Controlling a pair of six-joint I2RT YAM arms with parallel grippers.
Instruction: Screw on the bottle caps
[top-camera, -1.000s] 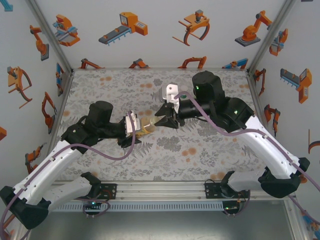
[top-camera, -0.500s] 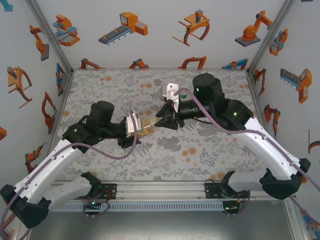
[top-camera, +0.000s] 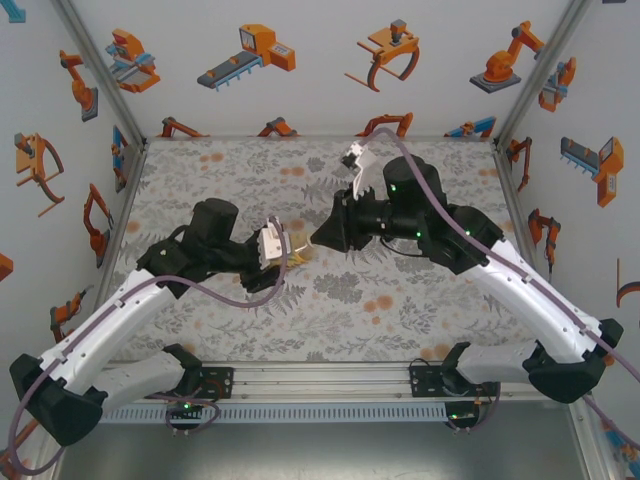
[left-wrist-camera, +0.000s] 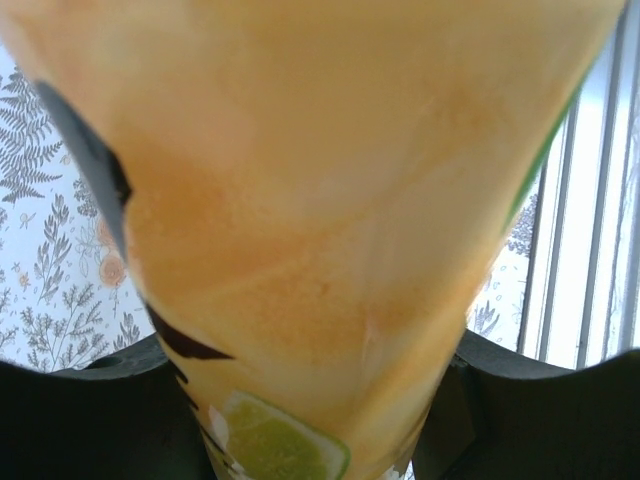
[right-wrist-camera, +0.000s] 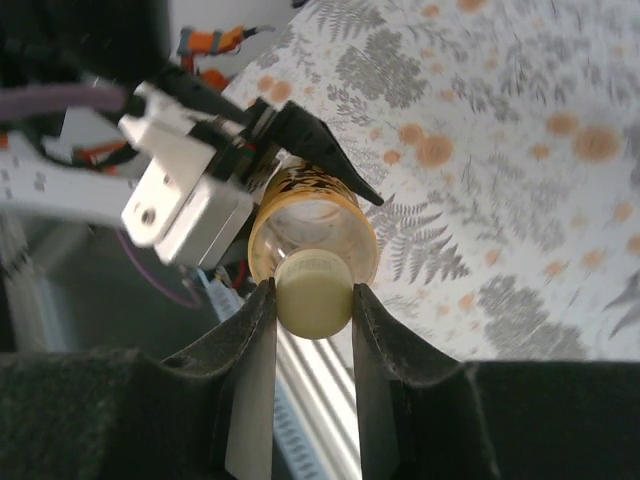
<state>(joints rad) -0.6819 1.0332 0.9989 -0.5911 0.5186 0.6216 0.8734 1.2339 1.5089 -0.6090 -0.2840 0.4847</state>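
The yellow-orange juice bottle (top-camera: 297, 256) lies almost level above the middle of the table, and my left gripper (top-camera: 283, 256) is shut round its body. In the left wrist view the bottle (left-wrist-camera: 320, 200) is very close, with a lime slice printed low on its label, wedged between my left gripper's (left-wrist-camera: 320, 420) black fingers (left-wrist-camera: 90, 410). My right gripper (top-camera: 318, 240) meets the bottle's mouth from the right. In the right wrist view its two fingers press both sides of a pale yellow cap (right-wrist-camera: 313, 292) that sits on the bottle's (right-wrist-camera: 312, 222) neck; my right gripper (right-wrist-camera: 312, 300) is shut on that cap.
The floral table cover (top-camera: 420, 300) stretches around both arms, with a metal rail (top-camera: 320, 385) along the near edge. Walls printed with orange robots close in the left, back and right sides. The left gripper's white mount (right-wrist-camera: 185, 205) is just beside the bottle.
My right wrist has rolled about its axis with the cap between its fingers, and its fingers have closed a little. The left arm and bottle have shifted slightly to the right.
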